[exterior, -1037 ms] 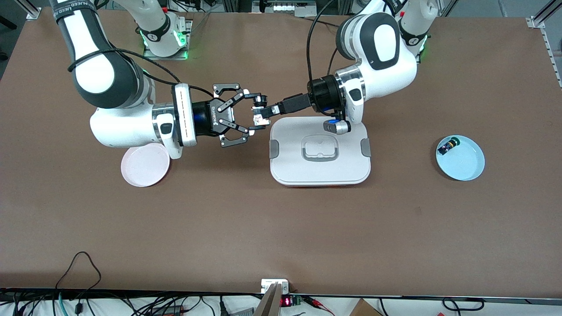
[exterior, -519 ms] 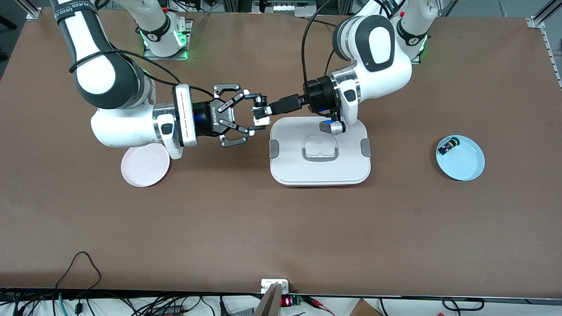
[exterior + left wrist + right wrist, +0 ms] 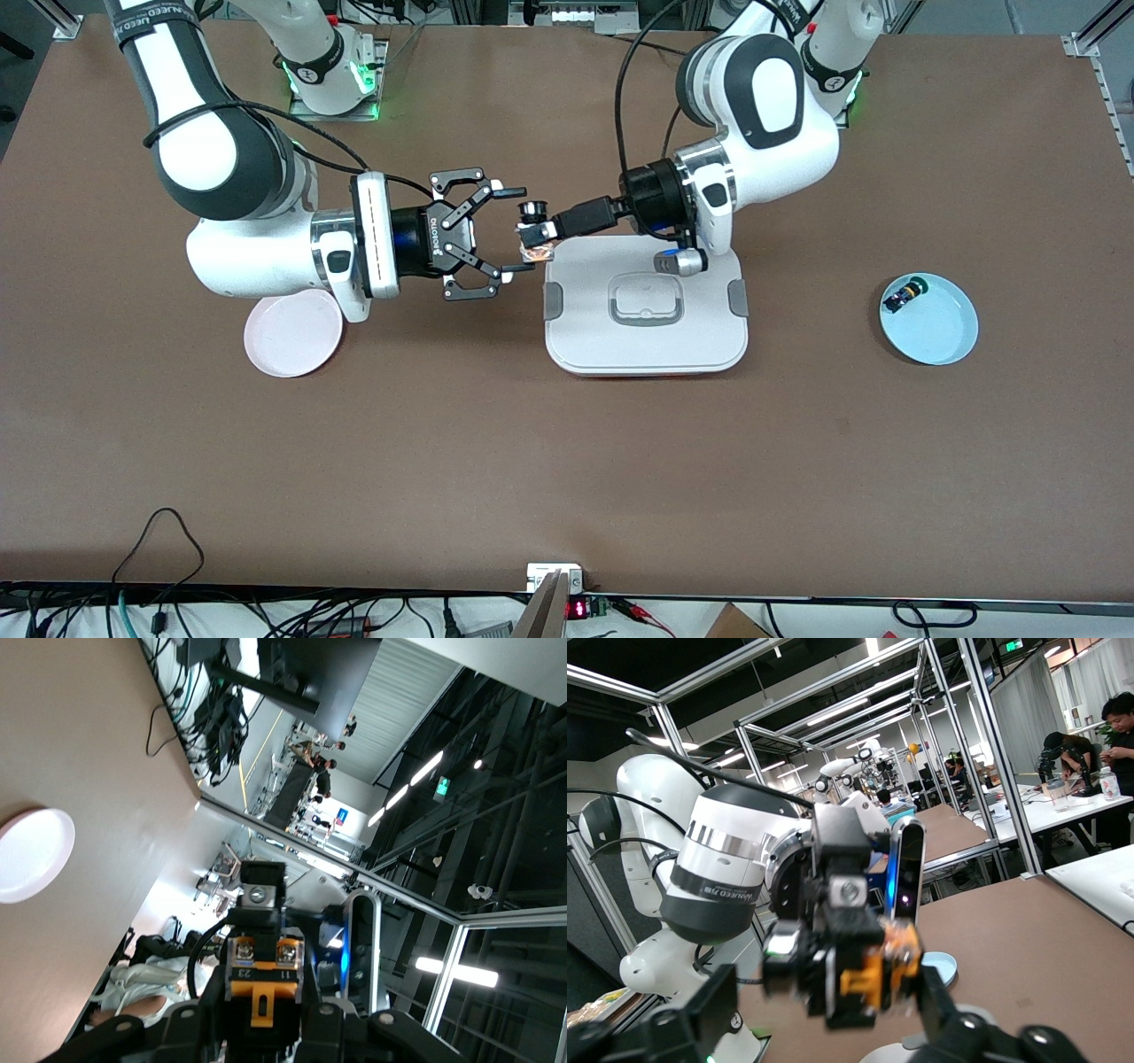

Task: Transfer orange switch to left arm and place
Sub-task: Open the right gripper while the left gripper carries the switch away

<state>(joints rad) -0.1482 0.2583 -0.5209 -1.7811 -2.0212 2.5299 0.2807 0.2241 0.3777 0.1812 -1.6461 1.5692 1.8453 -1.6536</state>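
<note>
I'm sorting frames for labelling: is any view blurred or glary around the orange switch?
Front view: sharp, evenly lit, soft shadows. Left wrist view: orange switch crisp, bright ceiling lights. Right wrist view: the switch and left gripper are motion-smeared.

The number "23" stands on the switch's pale base (image 3: 255, 973) — between the left claw's fingers. Lettering on the right claw's body — unreadable.

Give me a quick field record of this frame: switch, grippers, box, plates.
orange switch: held in the air over the box's edge
left gripper: shut on the switch
right gripper: open, fingers either side of the switch
box: lid on, mid-table
pink plate: under the right arm
blue plate: holds green-capped switch
</note>
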